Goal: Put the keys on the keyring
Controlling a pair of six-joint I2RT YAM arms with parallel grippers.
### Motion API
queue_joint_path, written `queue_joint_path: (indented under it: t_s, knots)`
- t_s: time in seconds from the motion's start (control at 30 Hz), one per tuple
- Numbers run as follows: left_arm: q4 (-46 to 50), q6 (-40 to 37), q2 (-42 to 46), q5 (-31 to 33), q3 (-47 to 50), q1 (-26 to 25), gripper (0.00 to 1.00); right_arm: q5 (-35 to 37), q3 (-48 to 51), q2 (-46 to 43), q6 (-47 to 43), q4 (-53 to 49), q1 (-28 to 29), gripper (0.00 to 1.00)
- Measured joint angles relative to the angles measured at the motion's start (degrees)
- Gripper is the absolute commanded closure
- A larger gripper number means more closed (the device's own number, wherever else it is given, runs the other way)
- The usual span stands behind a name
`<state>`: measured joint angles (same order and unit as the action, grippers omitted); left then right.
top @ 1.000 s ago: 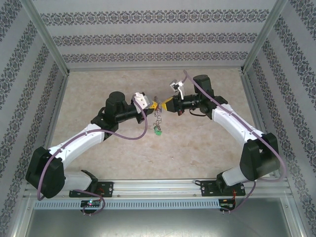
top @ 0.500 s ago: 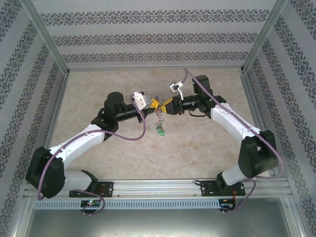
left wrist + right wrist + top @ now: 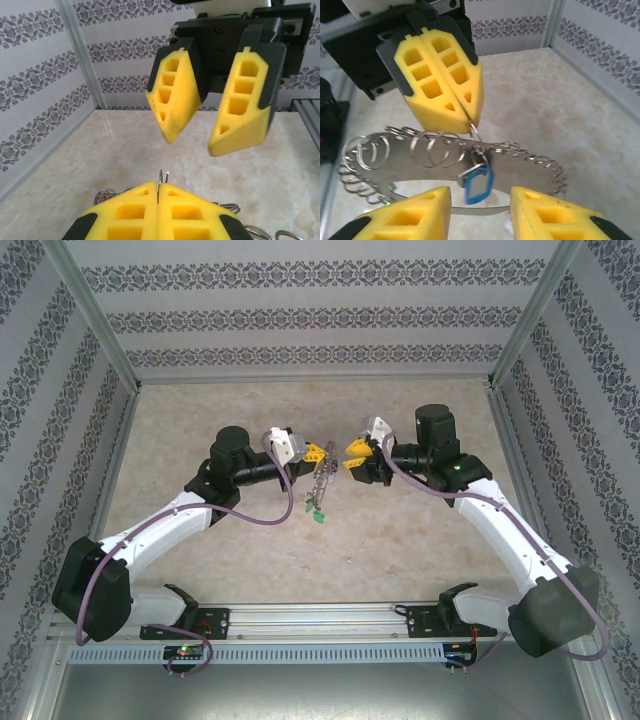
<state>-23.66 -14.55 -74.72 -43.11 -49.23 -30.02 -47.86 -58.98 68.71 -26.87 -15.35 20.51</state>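
Marble-look table top [image 3: 420, 560] boxed in by patterned wallpaper walls, and all the action is hung up in the air mid-table. The left gripper [image 3: 313, 451] is clamped fully shut on a thin wire loop at the top of the keyring [image 3: 319, 483], which is left dangling under it, with a green-capped key [image 3: 318, 515] at the low end. The right gripper [image 3: 354, 456] is pointed at it from the other side, close but not touching, its jaws part-way open and nothing held between them. So the bit that counts: the keyring is hung just off the right fingertips, over towards the left arm and a touch lower. It's already carried by the left, so anything threaded on would probably have to be brought in from the right. On the right wrist camera the grey band is laid broadside across the frame, side to side. A blue-capped key [image 3: 477, 182] and a row of small split rings [image 3: 370, 150] are strung along it, detail that can't be made out from overhead. On the left wrist camera the loop is shown pinched dead centre between the shut pads, and the gap in the facing jaws is plainly seen.
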Motion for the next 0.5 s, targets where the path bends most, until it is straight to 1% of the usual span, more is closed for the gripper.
queue_joint_path:
  t_s: [0.1, 0.23, 0.5]
  knots:
    - [0.0, 0.1, 0.0, -1.6, 0.0, 0.0, 1.00, 2.6, 0.6, -0.6, -5.4, 0.2, 1.1, 0.65]
    - [0.0, 0.3, 0.0, -3.7, 0.0, 0.0, 1.00, 2.8, 0.4, -0.3, -9.5, -0.2, 1.1, 0.63]
    - [1.0, 0.4, -0.5, -7.7, -1.2, 0.0, 1.00, -1.1, -2.2, 3.4, -11.8, -3.1, 1.9, 0.64]
